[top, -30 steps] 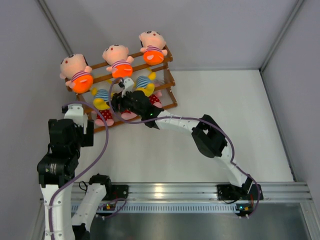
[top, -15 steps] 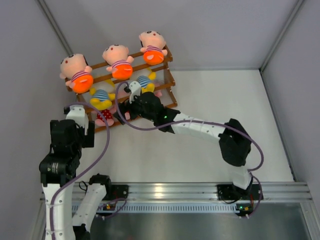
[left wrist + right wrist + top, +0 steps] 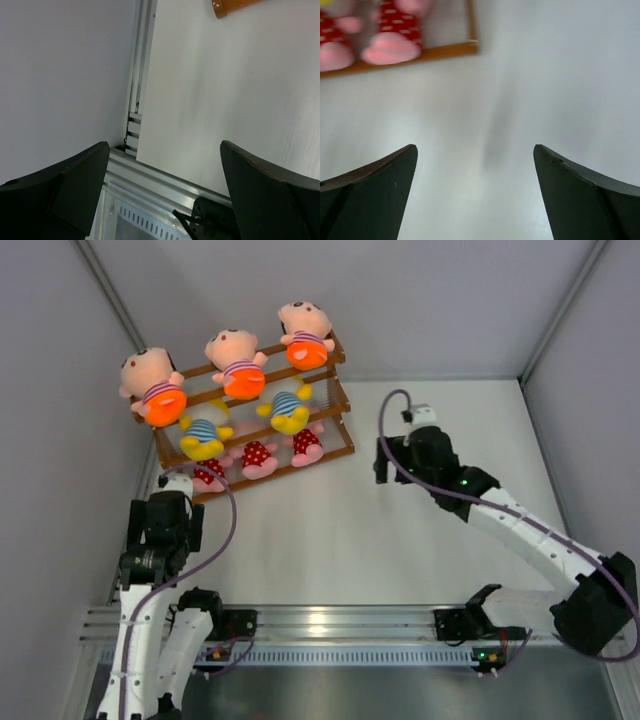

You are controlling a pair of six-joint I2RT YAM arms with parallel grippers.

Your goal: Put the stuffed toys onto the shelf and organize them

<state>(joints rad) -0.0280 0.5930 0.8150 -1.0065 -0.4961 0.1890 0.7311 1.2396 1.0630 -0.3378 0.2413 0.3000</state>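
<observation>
The right arm [image 3: 520, 530] is stretched from its base at the near right across the counter [image 3: 330, 540] towards the far middle, with its wrist bent down. The right pincer [image 3: 474, 147] is spread wide and empty above bare counter, well apart from the shelf [image 3: 345, 430]; the shelf's near rail and the pink lower ends of two dolls are seen at the top of its wrist view. The left arm [image 3: 150, 550] is folded upright at the near left. The left pincer [image 3: 164, 147] is likewise spread wide with nothing held, aimed down at the counter's left edge and the near metal rail [image 3: 165, 182].

The shelf is set at the far left, its long axis running slantwise from near left to far right. Three peach dolls [image 3: 237, 362] are lined along the top tier, two yellow dolls [image 3: 287, 410] along the middle tier and three pink dolls [image 3: 258, 458] along the lowest. Each doll is laid across the shelf's length, head to the far side and feet to the near side.
</observation>
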